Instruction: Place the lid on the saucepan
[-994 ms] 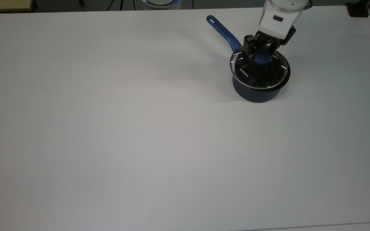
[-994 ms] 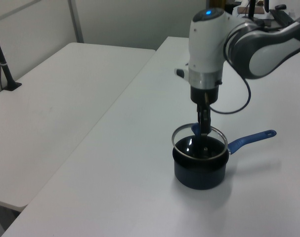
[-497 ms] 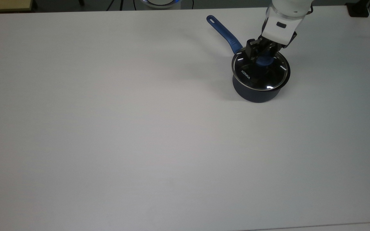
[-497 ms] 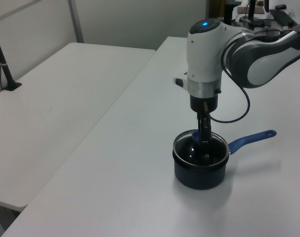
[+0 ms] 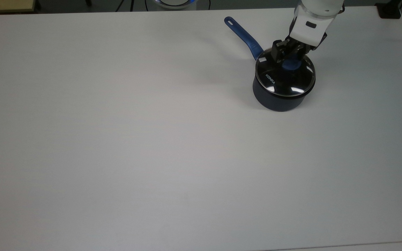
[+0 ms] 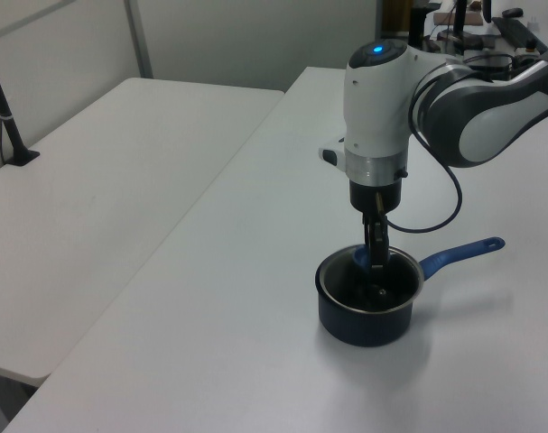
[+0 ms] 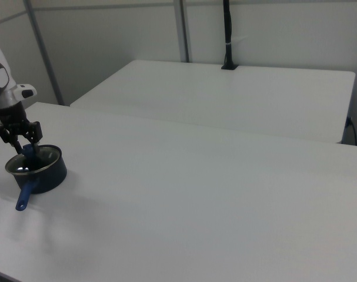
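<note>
Since one second ago the round clear glass lid (image 5: 286,77) with its thin metal rim has come down — it now rests off-centre and slightly tilted on the small dark navy saucepan (image 5: 278,97) instead of hanging above it. The two-finger gripper (image 5: 289,58) is clamped on the lid's blue knob (image 5: 290,64), slightly off the pan's middle, and a release and a straight lift upward seems to be what is left. The pan's long blue handle (image 5: 243,36) points toward the top view's upper left (away from the arm). Whether the rim is seated all around is hard to tell — the fingers (image 6: 376,245) hide the far edge.
</note>
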You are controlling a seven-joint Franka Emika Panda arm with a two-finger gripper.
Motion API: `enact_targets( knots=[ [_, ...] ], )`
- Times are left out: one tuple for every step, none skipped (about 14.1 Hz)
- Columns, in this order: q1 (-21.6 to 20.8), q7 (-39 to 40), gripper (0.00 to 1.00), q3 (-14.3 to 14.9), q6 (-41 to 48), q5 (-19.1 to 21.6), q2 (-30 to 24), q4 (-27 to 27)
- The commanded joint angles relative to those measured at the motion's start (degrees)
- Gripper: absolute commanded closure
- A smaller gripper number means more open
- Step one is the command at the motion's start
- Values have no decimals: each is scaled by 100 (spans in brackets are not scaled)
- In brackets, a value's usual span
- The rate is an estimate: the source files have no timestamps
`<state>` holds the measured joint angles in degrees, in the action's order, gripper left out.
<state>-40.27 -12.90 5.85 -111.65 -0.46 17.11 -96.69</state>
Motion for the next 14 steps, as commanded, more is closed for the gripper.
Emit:
enact_targets(
  knots=[
    [-25, -397, 0, 56, -76, 55, 179, 220],
    [-16, -398, 0, 65, -68, 55, 170, 264],
    [10, -398, 0, 74, -24, 55, 109, 282],
    [36, -389, 0, 135, 2, 46, -22, 291],
    [132, -363, 0, 153, 72, 37, -145, 282],
    [316, -310, 0, 153, 230, 20, -268, 265],
    [518, -310, 0, 153, 457, 20, -383, 265],
    [781, -310, 0, 153, 729, -50, -566, 230],
    [992, -336, 0, 136, 880, -199, -742, 151],
    [1203, -336, 0, 127, 1012, -392, -953, 20],
    [1588, -284, 0, 109, 1118, -559, -1294, -190],
    [1940, -170, 0, 66, 1136, -569, -1507, -305],
    [2265, 127, 0, 48, 1145, -569, -1665, -376],
    [2512, 443, 0, -5, 1171, -552, -1823, -455]
  ],
)
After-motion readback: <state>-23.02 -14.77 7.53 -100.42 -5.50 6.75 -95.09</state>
